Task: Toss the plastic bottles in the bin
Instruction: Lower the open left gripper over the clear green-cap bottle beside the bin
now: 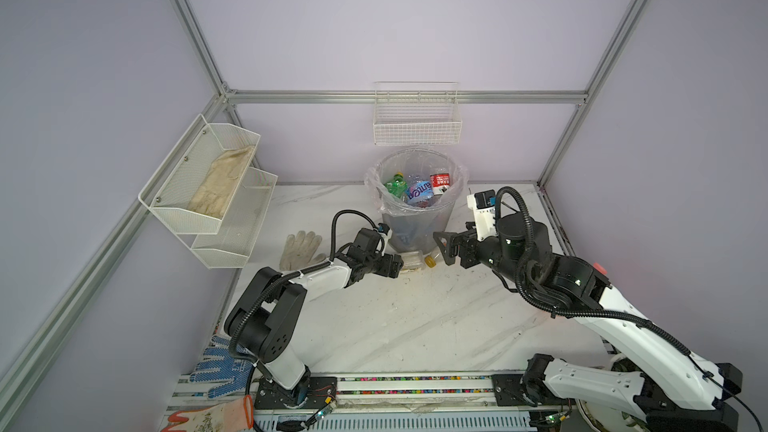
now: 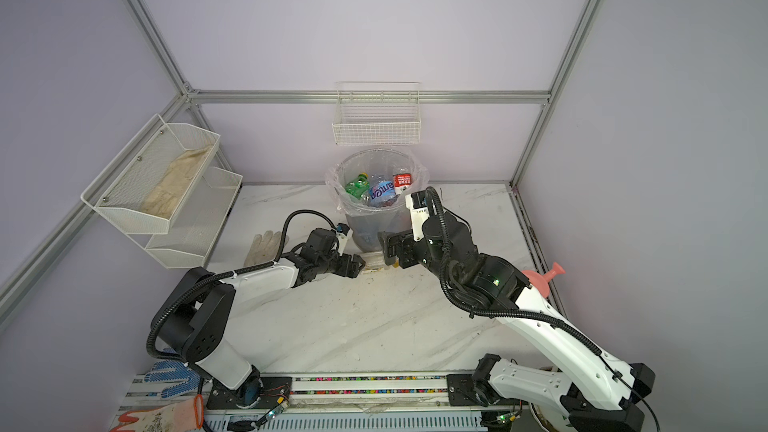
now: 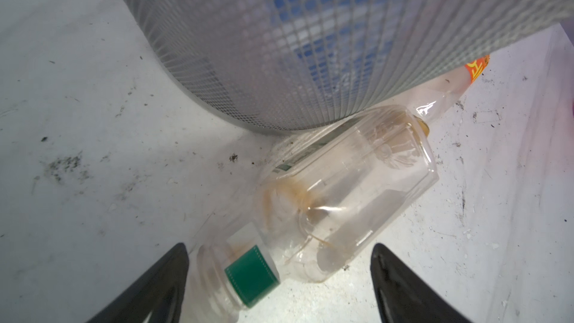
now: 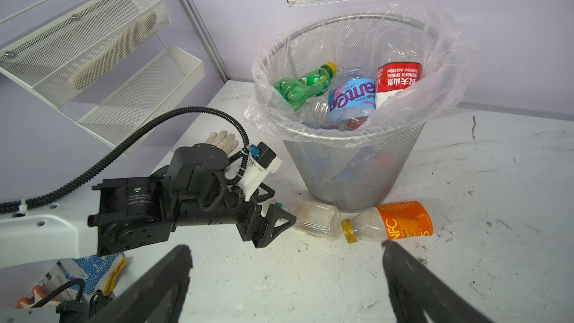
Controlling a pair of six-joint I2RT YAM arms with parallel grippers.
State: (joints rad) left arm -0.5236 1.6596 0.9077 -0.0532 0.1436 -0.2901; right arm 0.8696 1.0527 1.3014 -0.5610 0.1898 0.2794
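The bin [image 1: 419, 222] [image 2: 370, 226] [image 4: 351, 166], grey mesh with a clear bag, stands at the back of the table and holds green [image 1: 395, 185], blue-labelled [image 1: 419, 193] and red-labelled [image 1: 439, 184] plastic bottles. A clear bottle with a green label [image 1: 411, 261] [image 3: 341, 187] [image 4: 313, 219] lies against the bin's base [image 3: 279, 41]. Beside it lies an orange-labelled bottle with a yellow cap [image 1: 431, 260] [image 4: 391, 222]. My left gripper [image 1: 397, 266] [image 2: 359, 263] [image 3: 279, 248] is open, its fingers on either side of the clear bottle's neck end. My right gripper [image 1: 444, 249] [image 2: 384, 249] [image 4: 285, 247] hangs open and empty high above the table.
A white knitted glove [image 1: 300, 249] lies left of the left gripper. A white mesh two-tier shelf [image 1: 232, 218] holding a glove hangs on the left wall. A white wire basket [image 1: 417, 122] hangs above the bin. Blue-dotted [image 1: 216, 367] and orange [image 1: 208, 419] gloves lie at the front left.
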